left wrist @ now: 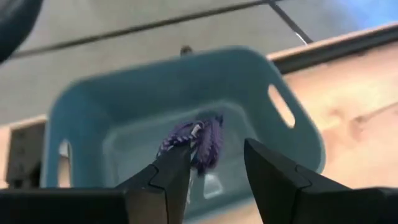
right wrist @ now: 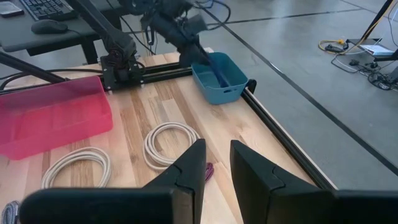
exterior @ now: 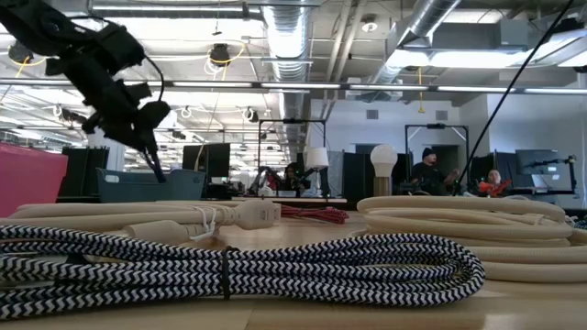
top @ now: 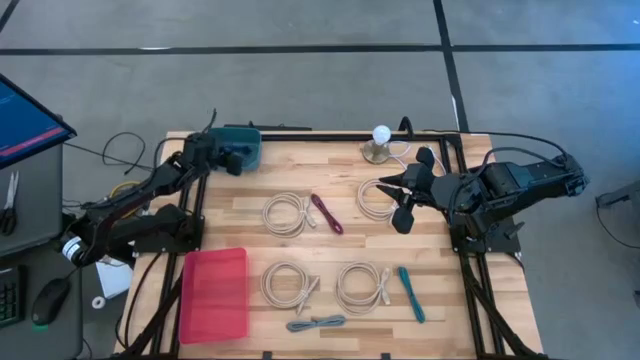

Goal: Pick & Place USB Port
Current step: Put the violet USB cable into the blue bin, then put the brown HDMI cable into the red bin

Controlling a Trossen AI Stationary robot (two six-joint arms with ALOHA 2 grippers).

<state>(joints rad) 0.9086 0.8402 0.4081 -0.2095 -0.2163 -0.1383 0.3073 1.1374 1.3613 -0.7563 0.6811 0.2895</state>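
Note:
A purple braided cable bundle (left wrist: 202, 140) sits inside the teal bin (left wrist: 124, 118) at the table's far left corner (top: 243, 146). My left gripper (left wrist: 217, 162) hangs open over the bin, pointing slantwise down into it, with the bundle just past one fingertip (left wrist: 177, 158). The same gripper (right wrist: 211, 65) reaches into the bin (right wrist: 227, 87) in the right wrist view. My right gripper (top: 402, 195) hovers above the table's right half, slightly open (right wrist: 217, 165) and with nothing between its fingers. My left gripper stands open, and one fingertip (left wrist: 180, 155) shows right in front of the purple bundle's edge (left wrist: 186, 134). Whether it touches the bundle I cannot tell. The bundle is not between the two fingers.
Several white cable coils (top: 288, 213) (top: 378, 198) (top: 285, 283) (top: 362, 287) lie on the wooden table. There are also a maroon cable (top: 327, 213), a teal cable (top: 411, 293) and a grey cable (top: 315, 323). A pink tray (top: 213, 292) sits near left, a small lamp (top: 380, 145) at the far edge.

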